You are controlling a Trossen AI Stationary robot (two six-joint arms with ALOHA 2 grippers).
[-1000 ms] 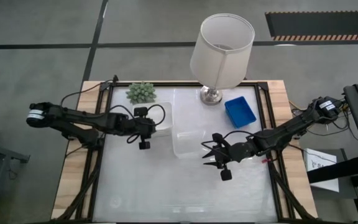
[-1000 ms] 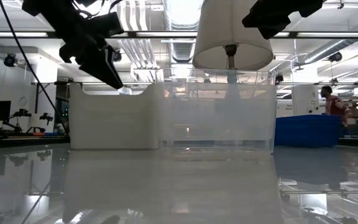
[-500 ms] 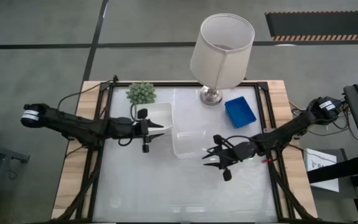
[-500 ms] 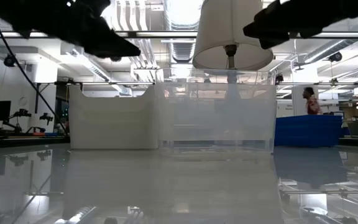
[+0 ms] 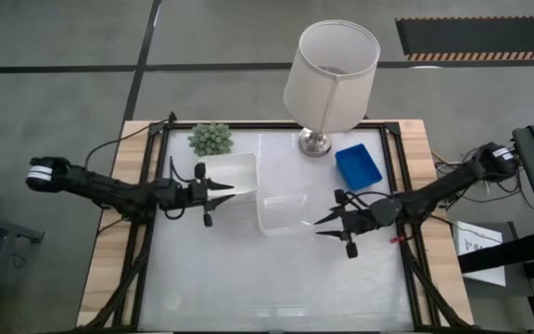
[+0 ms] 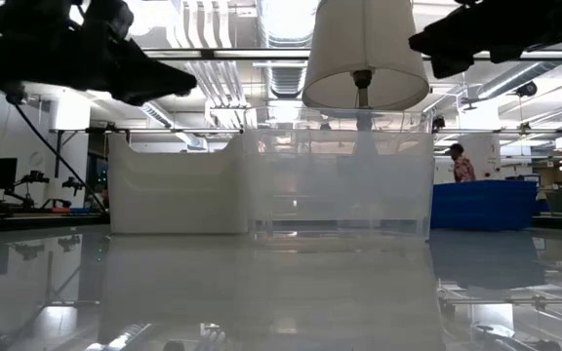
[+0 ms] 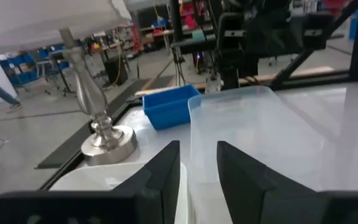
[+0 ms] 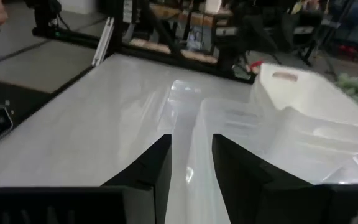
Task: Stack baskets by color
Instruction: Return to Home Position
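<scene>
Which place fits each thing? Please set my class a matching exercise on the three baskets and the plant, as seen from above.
Things:
1 blue basket
2 white basket
3 clear basket
4 plant

Places in the high view:
A top-left corner of the table
B middle of the table
C just right of the base of the lamp
D directly below the plant, left of the clear basket

Pairs: 1-C, 2-D, 3-B, 4-A

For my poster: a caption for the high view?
Blue basket, white basket, clear basket by the lamp; left tool, right tool both open.

Robotics lab or workshop: exposed ceiling ducts (image 6: 208,24), concrete floor (image 5: 54,37), hazard-striped mat (image 5: 478,37).
</scene>
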